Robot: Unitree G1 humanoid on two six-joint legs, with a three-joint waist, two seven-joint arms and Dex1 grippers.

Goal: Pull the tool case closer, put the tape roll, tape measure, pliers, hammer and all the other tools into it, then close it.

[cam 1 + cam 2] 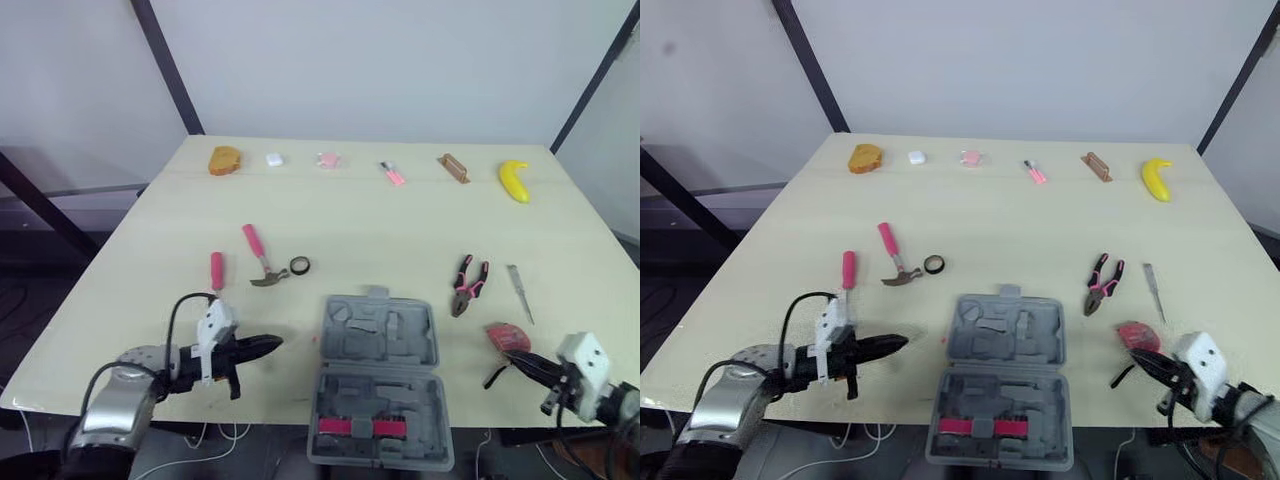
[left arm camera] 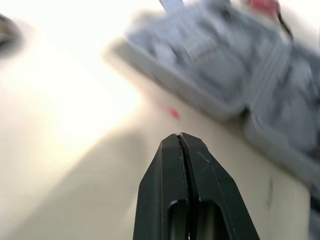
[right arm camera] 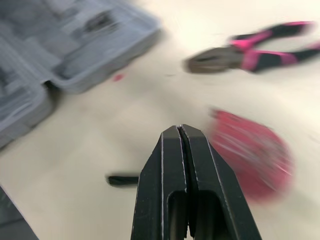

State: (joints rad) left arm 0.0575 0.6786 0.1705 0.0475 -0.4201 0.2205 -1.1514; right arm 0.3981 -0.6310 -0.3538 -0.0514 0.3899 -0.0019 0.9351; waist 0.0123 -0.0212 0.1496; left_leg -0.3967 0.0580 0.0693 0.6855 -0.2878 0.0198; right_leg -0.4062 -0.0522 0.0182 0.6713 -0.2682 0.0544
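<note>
The grey tool case [image 1: 378, 375] lies open at the table's near edge, a pink tool in its near half. Left of it my left gripper [image 1: 270, 345] is shut and empty, pointing at the case [image 2: 240, 75]. My right gripper [image 1: 508, 362] is shut and empty, just short of the red tape measure [image 1: 507, 338], which sits right of the case. The pink-handled pliers [image 1: 468, 285] lie beyond the tape measure. The pink-handled hammer [image 1: 260, 256] and the black tape roll [image 1: 299, 266] lie beyond the case on the left. A pink screwdriver [image 1: 216, 271] lies left of the hammer.
A thin metal blade [image 1: 519, 293] lies right of the pliers. Along the far edge sit an orange lump [image 1: 224, 160], a small white piece [image 1: 274, 159], a pink item [image 1: 328, 160], a small pink tool [image 1: 392, 174], a brown block [image 1: 453, 168] and a banana [image 1: 514, 181].
</note>
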